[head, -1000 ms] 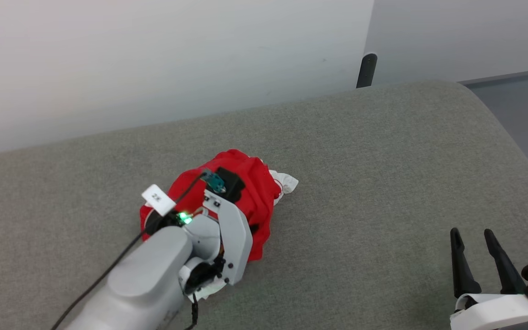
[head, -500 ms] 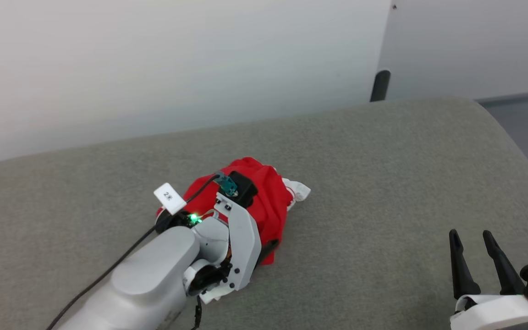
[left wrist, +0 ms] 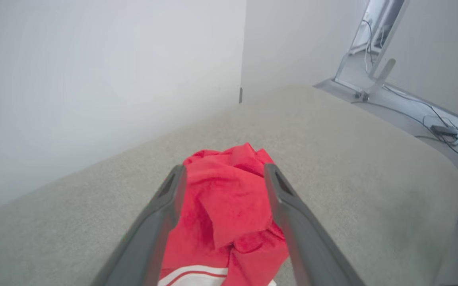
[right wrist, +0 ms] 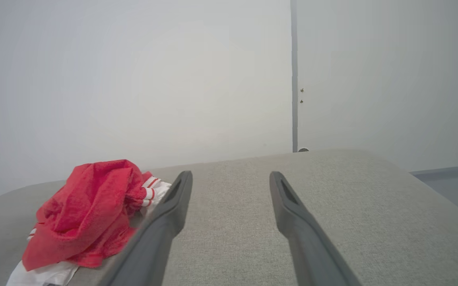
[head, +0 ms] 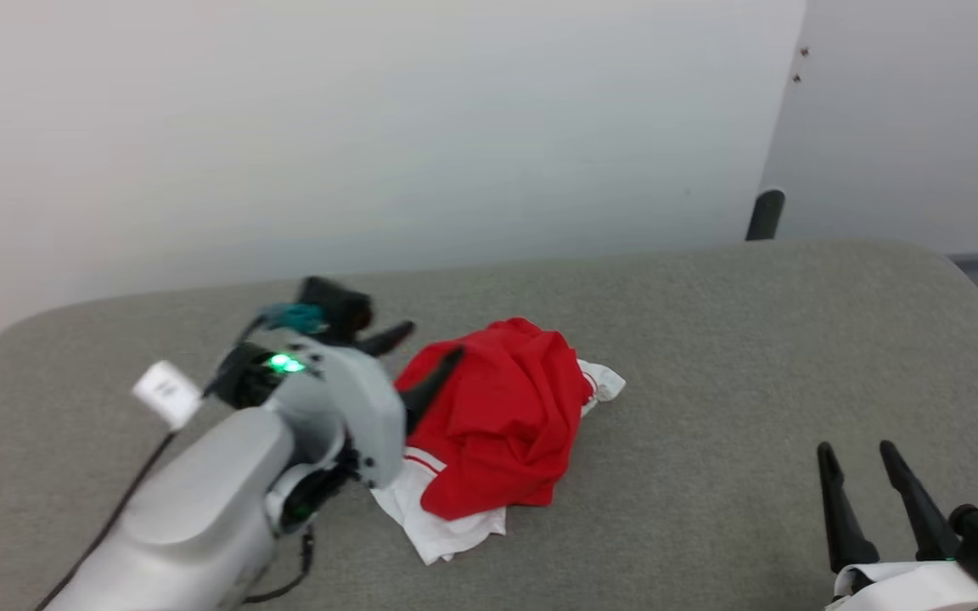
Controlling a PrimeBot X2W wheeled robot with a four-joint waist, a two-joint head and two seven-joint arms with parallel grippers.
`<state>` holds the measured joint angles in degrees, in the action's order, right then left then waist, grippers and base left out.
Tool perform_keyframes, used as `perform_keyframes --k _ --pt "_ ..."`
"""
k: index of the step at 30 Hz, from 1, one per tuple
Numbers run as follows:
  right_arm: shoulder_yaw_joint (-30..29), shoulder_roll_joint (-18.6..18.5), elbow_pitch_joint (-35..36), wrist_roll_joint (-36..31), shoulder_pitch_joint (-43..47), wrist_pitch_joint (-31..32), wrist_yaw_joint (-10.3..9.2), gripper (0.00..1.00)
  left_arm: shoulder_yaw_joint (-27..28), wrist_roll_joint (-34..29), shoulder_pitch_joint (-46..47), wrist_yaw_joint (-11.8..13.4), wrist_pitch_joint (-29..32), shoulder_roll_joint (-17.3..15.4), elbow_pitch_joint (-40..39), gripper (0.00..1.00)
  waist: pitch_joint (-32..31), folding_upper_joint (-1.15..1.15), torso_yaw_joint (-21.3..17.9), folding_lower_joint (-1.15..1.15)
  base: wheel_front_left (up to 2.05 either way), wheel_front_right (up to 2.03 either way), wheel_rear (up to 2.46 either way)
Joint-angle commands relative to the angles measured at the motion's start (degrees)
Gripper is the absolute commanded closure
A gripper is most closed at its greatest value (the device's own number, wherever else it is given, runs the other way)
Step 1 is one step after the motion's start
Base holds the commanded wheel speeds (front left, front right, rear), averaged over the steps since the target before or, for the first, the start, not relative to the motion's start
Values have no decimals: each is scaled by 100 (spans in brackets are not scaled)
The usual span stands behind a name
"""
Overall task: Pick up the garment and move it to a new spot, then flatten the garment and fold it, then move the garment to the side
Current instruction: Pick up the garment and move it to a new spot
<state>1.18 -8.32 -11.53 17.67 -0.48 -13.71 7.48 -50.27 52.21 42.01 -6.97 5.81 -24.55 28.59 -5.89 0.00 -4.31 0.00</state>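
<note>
The grey padded worktop [head: 710,339] carries the garment [head: 497,416] as a crumpled heap about midway across, a little left of centre. It is red on top, with a white sleeve spilling toward the near edge.

My left hand [head: 431,339] sits at the heap's left side with its fingers spread. In the wrist view they straddle the cloth without pinching it, and I cannot tell whether a fingertip brushes the fabric. My right hand [head: 856,448] hangs spread and empty by the near right corner, well apart from the garment.

I judge the move to a new spot is finished and flattening comes next. That calls for both hands to find two edges, at the hem or shoulders, and draw them apart.

A second ago the left hand was down on top of the heap. Now it has let go and drawn back leftward. The head camera has also swung, so the shifted framing is not the garment travelling.
</note>
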Motion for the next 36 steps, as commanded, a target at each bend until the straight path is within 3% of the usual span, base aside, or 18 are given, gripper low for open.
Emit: perform_keyframes --k 1,10,17,22,31,36 --pt "73 -43 30 -44 84 -46 2 0 120 -66 -176 82 -333 -107 -2 0 -135 0 132 0 0 0 0" --pt "171 -206 83 -242 188 -116 2 0 630 -63 -996 239 -1839 -472 -21 0 -256 0 227 0 0 0 0" --pt "31 -272 106 -371 270 -150 2 0 1132 -124 -1617 397 -2086 -624 -78 0 -271 0 194 0 0 0 0" --pt "-145 -300 203 -460 393 -152 2 0 1984 -546 -2289 639 -2092 -584 -506 0 -283 0 139 0 0 0 0" --pt "-445 -366 323 -530 535 -154 2 0 3560 -1495 -3561 797 -2095 -253 -1200 0 -320 0 31 0 0 0 0" --pt "-551 -400 347 -514 644 -155 2 0 4279 -1900 -4064 689 -2096 -49 -1367 0 -351 0 9 0 0 0 0"
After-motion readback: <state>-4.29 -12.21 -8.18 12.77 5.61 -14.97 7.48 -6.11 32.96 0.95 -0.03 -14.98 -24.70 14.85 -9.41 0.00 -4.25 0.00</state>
